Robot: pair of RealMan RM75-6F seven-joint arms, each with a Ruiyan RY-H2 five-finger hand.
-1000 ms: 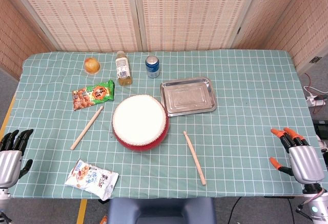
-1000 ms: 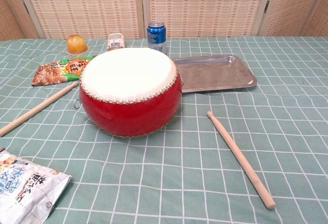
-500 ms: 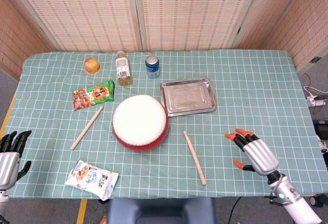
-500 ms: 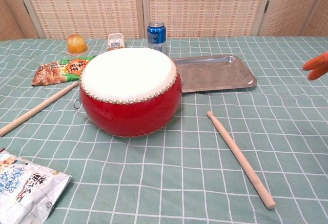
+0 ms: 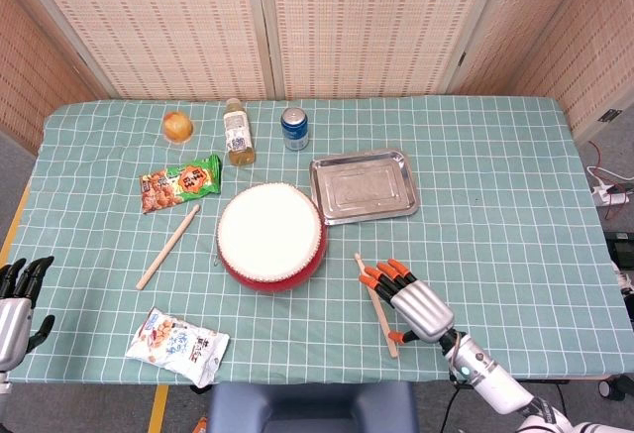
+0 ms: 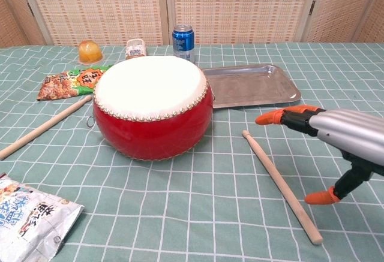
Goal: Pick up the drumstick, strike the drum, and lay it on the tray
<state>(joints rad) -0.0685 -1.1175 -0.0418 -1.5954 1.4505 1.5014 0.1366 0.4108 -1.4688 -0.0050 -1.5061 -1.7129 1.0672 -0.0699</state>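
Two drumsticks lie on the bench, and in the last second my right hand (image 5: 420, 304) has swept in from the far right edge to hover over the nearer one, the right drumstick (image 5: 373, 283), which lies flat just right of the red drum (image 5: 270, 236). My fingers (image 6: 271, 117) are spread wide and hold nothing; in the chest view the orange tips reach over the stick's upper half while the thumb hangs toward its lower end, not yet touching as far as I can tell. The stick itself has not shifted. The other drumstick (image 5: 167, 246) lies left of the drum, well apart from my left hand (image 5: 14, 298), which has barely moved at the bench's left edge, open and idle. I judge the pick-up is only starting: next I must lower and close around the shaft. The steel tray (image 5: 363, 186) waits behind, just right of the drum.
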